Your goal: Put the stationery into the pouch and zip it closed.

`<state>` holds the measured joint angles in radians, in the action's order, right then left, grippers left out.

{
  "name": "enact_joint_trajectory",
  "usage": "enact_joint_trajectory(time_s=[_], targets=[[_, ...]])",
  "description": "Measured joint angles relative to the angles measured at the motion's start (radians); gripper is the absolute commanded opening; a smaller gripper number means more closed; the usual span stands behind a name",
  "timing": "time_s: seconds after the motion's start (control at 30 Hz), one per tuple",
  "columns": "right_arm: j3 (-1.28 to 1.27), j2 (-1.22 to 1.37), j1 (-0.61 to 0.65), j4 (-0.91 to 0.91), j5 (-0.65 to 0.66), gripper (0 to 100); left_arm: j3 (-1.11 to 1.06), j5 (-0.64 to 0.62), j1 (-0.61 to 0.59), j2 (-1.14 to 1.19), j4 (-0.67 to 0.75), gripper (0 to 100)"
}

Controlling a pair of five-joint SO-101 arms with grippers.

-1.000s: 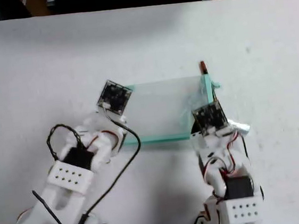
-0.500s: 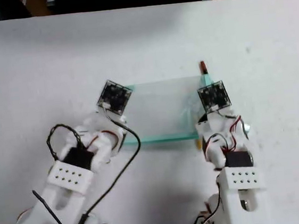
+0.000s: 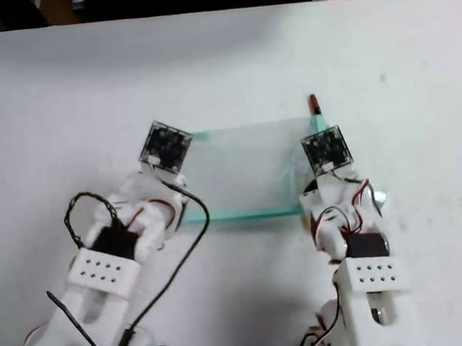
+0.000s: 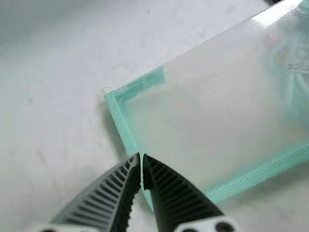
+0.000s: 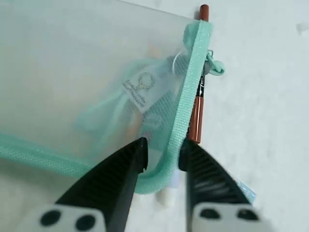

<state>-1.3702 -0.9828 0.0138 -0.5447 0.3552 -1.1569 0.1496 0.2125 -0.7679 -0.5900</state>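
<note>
The translucent pouch (image 3: 239,170) with teal edging lies flat mid-table. My left gripper (image 4: 141,169) is shut on the teal edge at its left end, near a corner of the pouch (image 4: 217,111). My right gripper (image 5: 162,151) stands open, its fingers on either side of the teal zip edge at the right end of the pouch (image 5: 72,72). A brown pen (image 5: 198,104) lies along that edge, its tip sticking out past the corner as the pen (image 3: 313,102) shows from above. The zip pull (image 5: 216,67) hangs beside it. Pale items show through the pouch wall.
A small white and light-blue object (image 3: 378,199) lies on the table right of the right arm's wrist. The white table (image 3: 58,100) has free room behind and to both sides of the pouch. Both arm bases stand along the near edge.
The right arm straightened and its wrist moved up to the pouch's right edge. The left arm has since shifted slightly left, uncovering more of the pouch's left end.
</note>
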Motion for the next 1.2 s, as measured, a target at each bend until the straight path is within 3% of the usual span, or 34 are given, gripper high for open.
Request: enact_joint_trajectory(time_s=[0.07,0.13,0.3,0.5,0.6,0.8,1.03,1.1,1.2], targets=[[0.0,0.0,-0.005,0.0,0.002,19.6,0.0,0.0,0.0,0.0,0.0,4],[0.0,0.0,-0.014,0.0,0.0,20.5,0.0,0.0,0.0,0.0,0.0,4],[0.0,0.0,-0.012,0.0,0.0,1.1,0.0,-0.035,0.0,0.0,-0.009,4],[0.0,0.0,-0.012,0.0,0.0,21.6,0.028,-0.071,0.0,0.0,-0.084,4],[0.0,0.0,-0.012,0.0,0.0,25.2,0.028,-0.074,0.0,-0.002,-0.084,4],[0.0,0.0,-0.012,0.0,0.035,0.6,0.028,-0.08,-0.035,-0.002,-0.084,4],[0.0,0.0,-0.012,0.0,0.06,23.1,0.044,-0.08,-0.063,-0.003,-0.086,4],[0.0,0.0,-0.012,0.0,0.06,18.4,0.044,-0.08,-0.063,-0.003,-0.086,4],[0.0,0.0,-0.012,0.0,0.06,0.5,0.044,-0.08,-0.063,-0.003,-0.086,4]])
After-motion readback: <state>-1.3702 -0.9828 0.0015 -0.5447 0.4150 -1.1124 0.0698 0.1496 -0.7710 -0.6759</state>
